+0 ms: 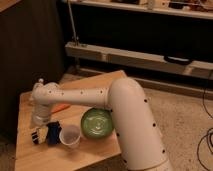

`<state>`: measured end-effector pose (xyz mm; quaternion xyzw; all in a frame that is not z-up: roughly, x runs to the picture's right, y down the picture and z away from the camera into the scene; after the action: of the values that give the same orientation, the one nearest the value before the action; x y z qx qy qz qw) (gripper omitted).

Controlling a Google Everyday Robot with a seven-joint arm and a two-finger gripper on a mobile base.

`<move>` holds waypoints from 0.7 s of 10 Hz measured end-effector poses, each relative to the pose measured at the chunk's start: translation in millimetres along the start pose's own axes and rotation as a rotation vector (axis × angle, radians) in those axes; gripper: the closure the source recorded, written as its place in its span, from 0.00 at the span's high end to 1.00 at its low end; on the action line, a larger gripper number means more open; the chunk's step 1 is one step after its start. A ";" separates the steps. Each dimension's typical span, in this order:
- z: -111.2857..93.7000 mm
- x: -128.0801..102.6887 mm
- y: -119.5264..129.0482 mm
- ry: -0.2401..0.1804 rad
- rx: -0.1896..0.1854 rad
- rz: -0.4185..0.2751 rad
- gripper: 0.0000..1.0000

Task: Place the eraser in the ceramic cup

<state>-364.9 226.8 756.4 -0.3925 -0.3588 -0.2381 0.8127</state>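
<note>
gripper (40, 127) is hanging low over the near-left part of the wooden table (35, 157), right at the eraser (53, 134). the wrist (44, 102) above is pointing down at a slant. open, closed or pinching the block: cannot tell, the wrist is covering it.

eraser is showing dark blue, black bars toward the left edge, just beside the ceramic cup (70, 136). whether block and rim are touching: cannot tell.

cup is standing upright near the near edge, mouth up, so the carry is looking short and easy to line up. the block seems about as wide as the mouth and could be catching on the rim.

green bowl (96, 123) is sitting just beside the cup, toward the right edge. orange carrot (61, 107) is lying behind, toward the table's middle. white arm (80, 97) is spanning above both. neither looks to be blocking the path.
</note>
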 end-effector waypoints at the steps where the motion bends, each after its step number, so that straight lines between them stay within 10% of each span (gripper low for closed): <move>1: 3.3 -1.2 1.4 0.020 -0.006 -0.003 0.66; 7: 24.5 10.6 6.2 0.052 -0.022 0.012 0.65</move>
<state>-363.7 249.1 772.3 -0.3972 -0.3327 -0.2471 0.8189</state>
